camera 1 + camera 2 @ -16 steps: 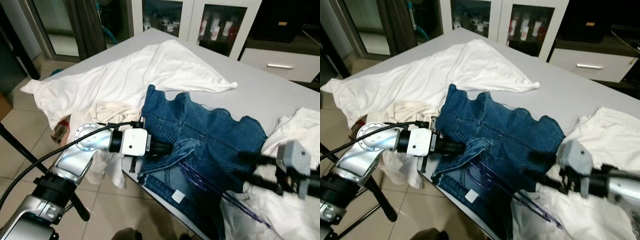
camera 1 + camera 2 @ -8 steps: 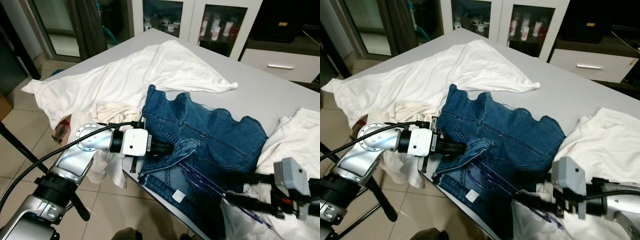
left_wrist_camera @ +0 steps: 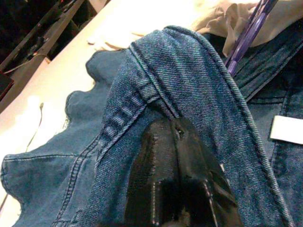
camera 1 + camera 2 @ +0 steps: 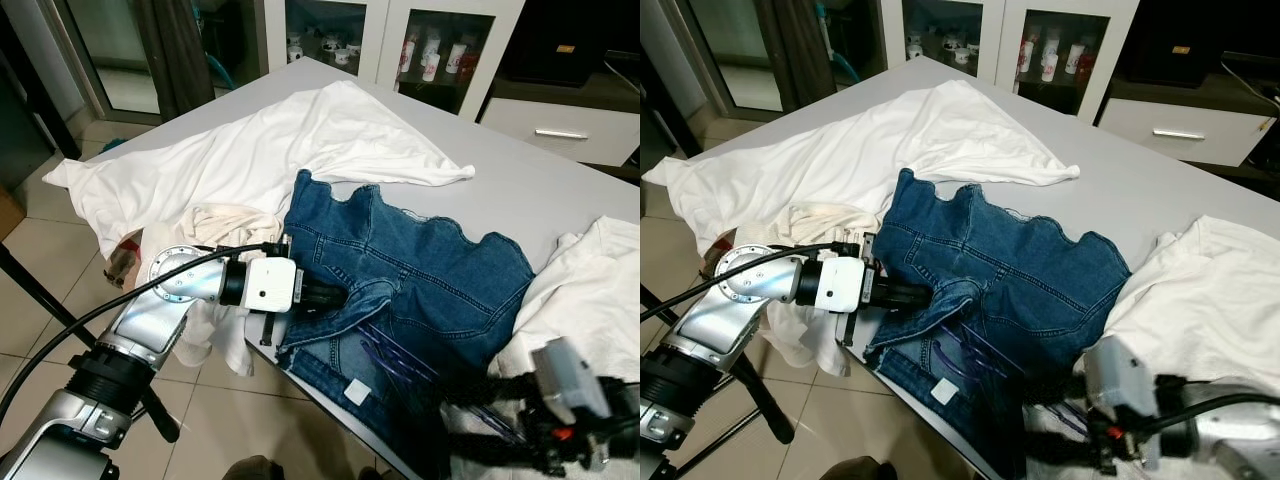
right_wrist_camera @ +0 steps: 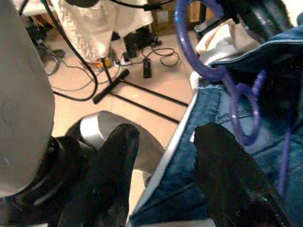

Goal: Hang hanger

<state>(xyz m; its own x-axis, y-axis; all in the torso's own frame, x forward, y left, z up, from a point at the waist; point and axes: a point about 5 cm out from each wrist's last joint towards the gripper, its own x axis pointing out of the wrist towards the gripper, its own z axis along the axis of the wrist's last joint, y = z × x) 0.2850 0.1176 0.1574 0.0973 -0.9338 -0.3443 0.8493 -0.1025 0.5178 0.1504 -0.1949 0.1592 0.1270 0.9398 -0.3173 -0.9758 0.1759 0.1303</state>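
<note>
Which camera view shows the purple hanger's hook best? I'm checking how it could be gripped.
The right wrist view: the purple hanger curves its hook just beyond the open right gripper, over the jeans. The eye views show thin purple bars inside the jeans. The left wrist view shows one short purple piece.

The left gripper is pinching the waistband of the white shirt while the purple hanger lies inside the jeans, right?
Not the white shirt: the left gripper is shut on the waistband of the blue jeans, as the left wrist view shows. The purple hanger does lie inside the jeans.
</note>
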